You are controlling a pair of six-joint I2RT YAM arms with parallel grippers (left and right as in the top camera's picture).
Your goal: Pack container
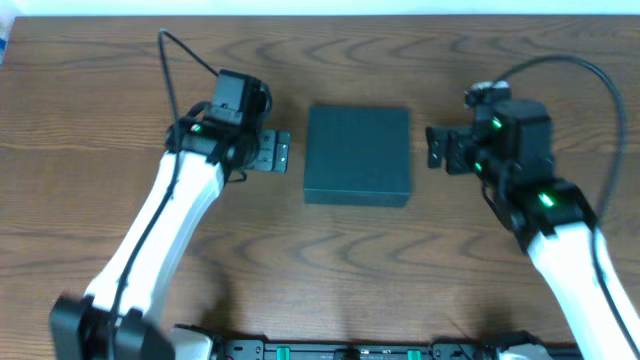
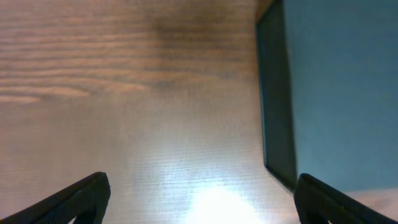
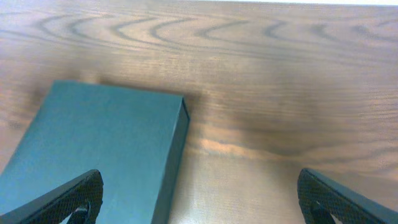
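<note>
A: Where is the container [image 1: 358,155]?

B: Mid-surface [image 1: 330,270], on the wood grain; lid down, top flat; it sits between the 2 arms.

A: And the left fingers [image 1: 281,151]?

B: Just beside its left edge, pointing at it, not touching; spread wide, holding nothing; in the left wrist view the box's dark side wall stands above the right-hand tip [image 2: 329,202].

A: The right fingers [image 1: 434,148]?

B: Near the right edge, a small gap between; also wide and empty; in the right wrist view the box lies ahead of the left-hand tip [image 3: 68,202], bare wood ahead of the other.
</note>
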